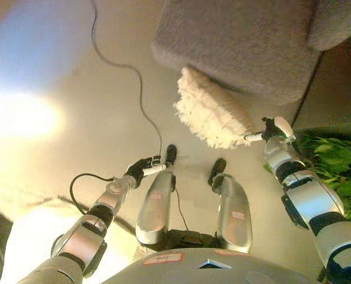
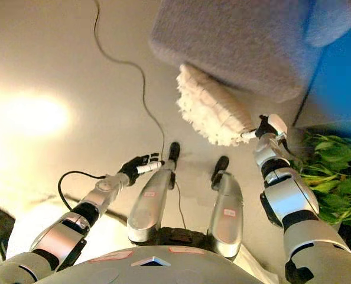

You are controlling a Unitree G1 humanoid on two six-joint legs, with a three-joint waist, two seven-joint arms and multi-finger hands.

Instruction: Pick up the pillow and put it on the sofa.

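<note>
Pillow white, fluffy, leaning against sofa front lower edge, its bottom on floor. My right hand at pillow's lower right edge, white fingertip touching fringe; can't tell grip. My left hand well apart from pillow, over bare floor, fingers loose, holding nothing. Green plant just beside right arm, crowding that side. Floor left of pillow open.

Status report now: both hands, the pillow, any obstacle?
Left hand open, idle, low. Right hand touching white fluffy pillow, grip unclear. Pillow leaning on grey fabric sofa. Green plant beside right arm.
</note>
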